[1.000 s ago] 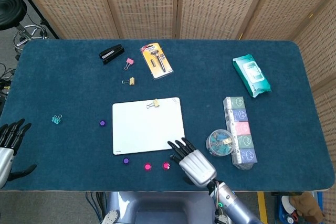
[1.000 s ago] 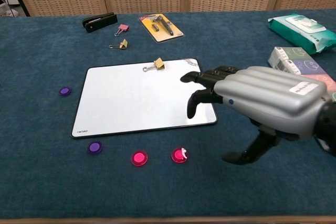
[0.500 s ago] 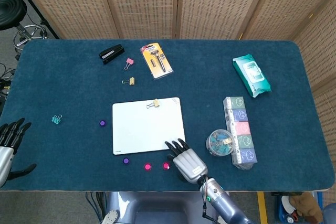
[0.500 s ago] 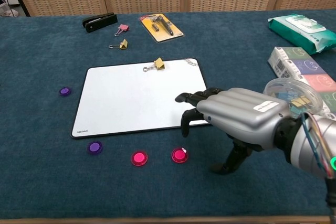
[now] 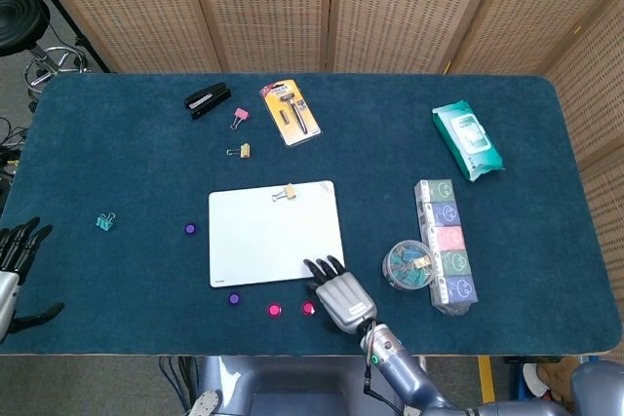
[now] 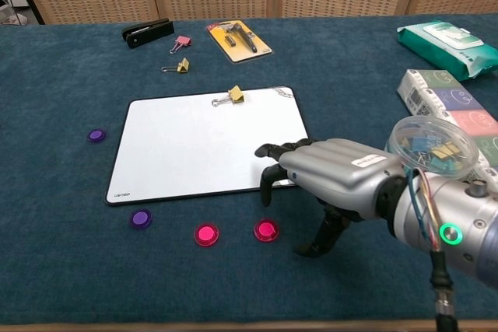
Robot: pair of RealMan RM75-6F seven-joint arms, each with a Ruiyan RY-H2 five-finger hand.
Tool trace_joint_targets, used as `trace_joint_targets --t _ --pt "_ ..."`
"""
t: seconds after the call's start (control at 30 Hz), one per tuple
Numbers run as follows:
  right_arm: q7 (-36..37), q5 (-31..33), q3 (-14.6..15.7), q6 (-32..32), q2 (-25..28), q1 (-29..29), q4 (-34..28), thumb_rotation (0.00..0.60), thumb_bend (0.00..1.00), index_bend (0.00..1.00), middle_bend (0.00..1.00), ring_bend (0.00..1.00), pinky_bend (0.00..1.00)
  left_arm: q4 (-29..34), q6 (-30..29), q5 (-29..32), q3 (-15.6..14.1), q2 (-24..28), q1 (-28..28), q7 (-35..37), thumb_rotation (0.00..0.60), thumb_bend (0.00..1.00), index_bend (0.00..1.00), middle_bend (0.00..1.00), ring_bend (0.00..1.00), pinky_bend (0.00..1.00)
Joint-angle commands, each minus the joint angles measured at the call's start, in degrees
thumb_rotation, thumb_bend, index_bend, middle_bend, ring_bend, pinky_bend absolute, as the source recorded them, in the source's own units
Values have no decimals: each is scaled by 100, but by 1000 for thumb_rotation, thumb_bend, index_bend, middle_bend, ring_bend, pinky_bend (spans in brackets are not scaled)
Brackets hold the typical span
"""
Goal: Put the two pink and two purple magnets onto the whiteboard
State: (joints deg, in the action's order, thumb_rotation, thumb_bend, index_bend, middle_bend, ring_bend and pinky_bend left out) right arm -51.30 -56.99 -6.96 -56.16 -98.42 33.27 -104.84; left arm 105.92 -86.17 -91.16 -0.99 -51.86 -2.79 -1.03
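Since the earlier frames your right hand (image 5: 340, 294) is moving left and sinking lower, so that in the head view it is now sitting at the whiteboard (image 5: 275, 232)'s near right corner, just beside the right-hand pink magnet (image 5: 309, 308); the other pink magnet (image 5: 274, 310) and one purple magnet (image 5: 234, 298) are lying in a row along the board's near edge, the second purple magnet (image 5: 190, 229) is waiting off its left edge, and your left hand (image 5: 17, 252) is idling at the table's left side, fingers apart, holding nothing. In the chest view the right hand (image 6: 331, 176) is hovering with fingers (image 6: 274, 159) curled down and thumb lowered, empty, just to the right of the pink magnet (image 6: 266, 229). You are likely dealing with small, light, stiff, smooth discs lying flat on the cloth, so pinch each by its rim between thumb and fingertip, expecting it to snap onto the board.
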Motion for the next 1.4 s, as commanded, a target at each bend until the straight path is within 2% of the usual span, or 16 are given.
trace_joint_targets --t 0.03,0.23,1.4 --pt "68 115 -10 -19 -42 75 27 600 268 330 0 0 0 -2 20 14 5 17 -11 32 600 7 0 0 0 0" --pt "252 362 16 -13 -133 238 114 600 269 349 0 0 0 -3 15 42 19 45 -13 94 600 8 0 0 0 0" --pt "757 767 207 -280 -408 801 407 600 336 408 0 0 0 11 61 99 37 85 -39 190 600 8 0 0 0 0"
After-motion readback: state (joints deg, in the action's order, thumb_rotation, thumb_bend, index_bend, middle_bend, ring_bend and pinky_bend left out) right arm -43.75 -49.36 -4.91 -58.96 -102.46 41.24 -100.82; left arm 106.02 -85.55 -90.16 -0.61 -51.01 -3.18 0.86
